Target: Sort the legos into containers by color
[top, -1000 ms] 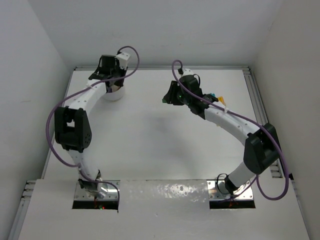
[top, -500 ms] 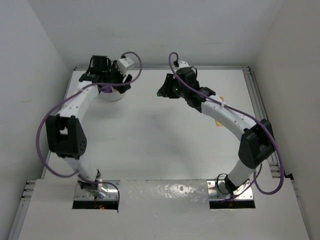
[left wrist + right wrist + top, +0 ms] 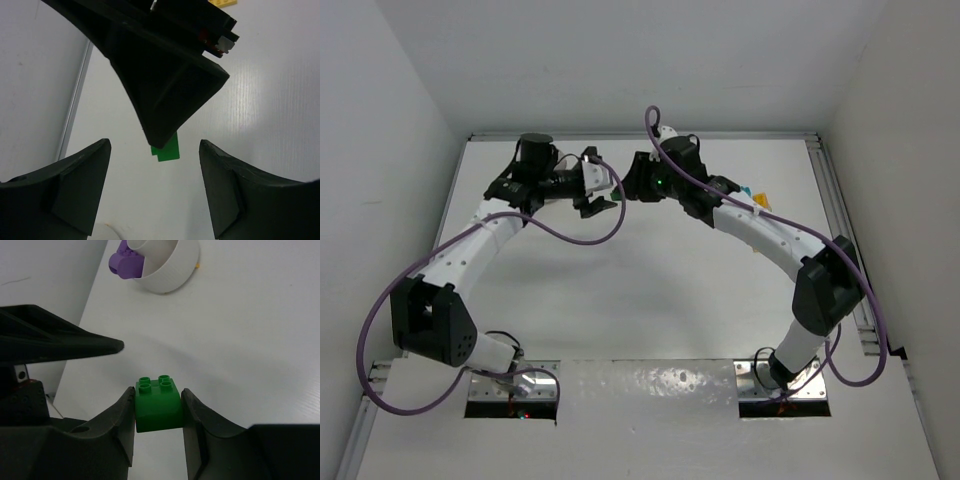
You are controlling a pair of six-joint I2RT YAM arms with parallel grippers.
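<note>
White bowl (image 3: 167,277) sits off to the left on the table (image 3: 650,290), and only the right wrist camera really shows it. A purple brick (image 3: 124,262) is at its rim, and it's hard to tell whether that one's inside a section or just beside the wall. Next over, the left gripper (image 3: 154,150) is spread wide with nothing in it, pointed straight at the right gripper (image 3: 158,395). That one is clamped on a green brick (image 3: 158,407), studs up and pinched on two opposite sides, near the back of the table and apart from the bowl. Further right, a teal brick (image 3: 745,192) and a yellow brick (image 3: 763,204) lie loose on the table. So this looks like mid-delivery of the green one. The next move probably needs either a clean handoff into those open left jaws or a carry over to the bowl, then a drop into the green section. The dividers aren't visible here, so picking the right section is the fiddly bit.
</note>
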